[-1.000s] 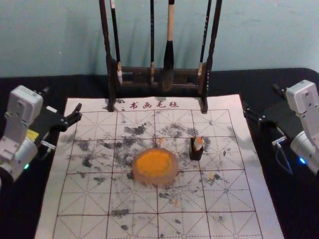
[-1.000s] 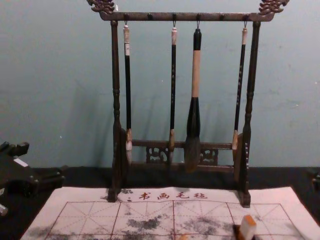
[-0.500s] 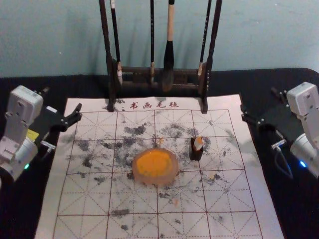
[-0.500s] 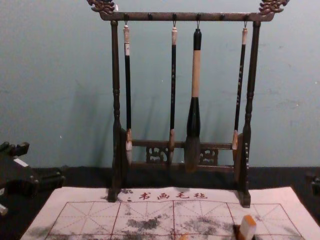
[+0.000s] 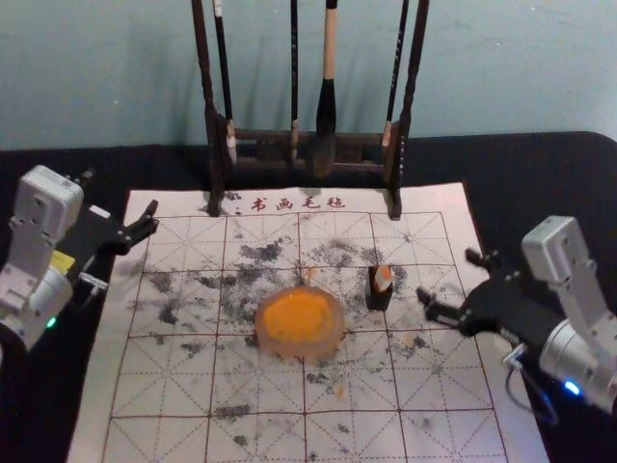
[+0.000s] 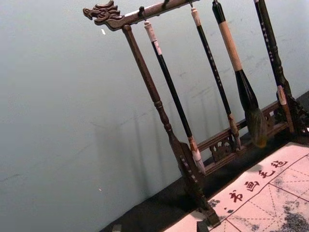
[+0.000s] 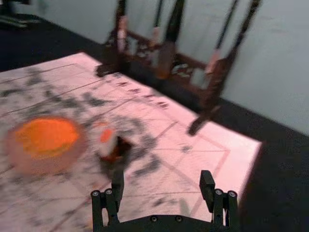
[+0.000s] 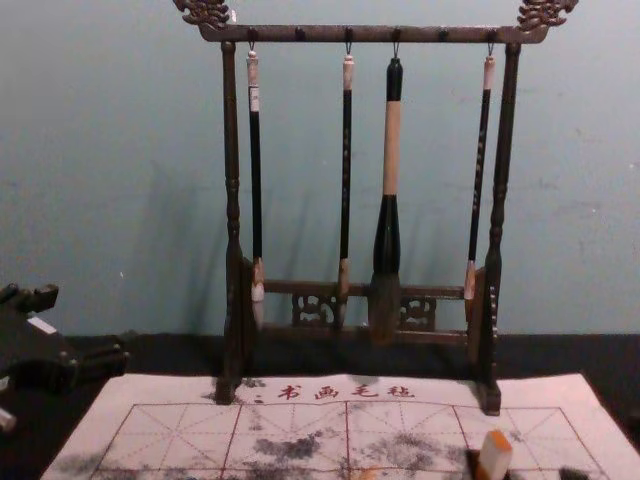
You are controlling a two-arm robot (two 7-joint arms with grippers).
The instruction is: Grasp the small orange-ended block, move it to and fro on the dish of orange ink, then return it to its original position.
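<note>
Right pincer [image 5: 448,276] moved over gridded mat [image 5: 145,424]; wall [image 5: 511,68] behind.

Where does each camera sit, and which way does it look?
Head view: on the head, facing forward-down at the ink dish; left gripper and right gripper show.
Chest view: chest, facing forward at the brush rack; left gripper at left edge.
Left wrist: toward the rack; own fingertips show.
Right wrist: toward dish and rack; open fingers show.
Head and right wrist share the block.
</note>
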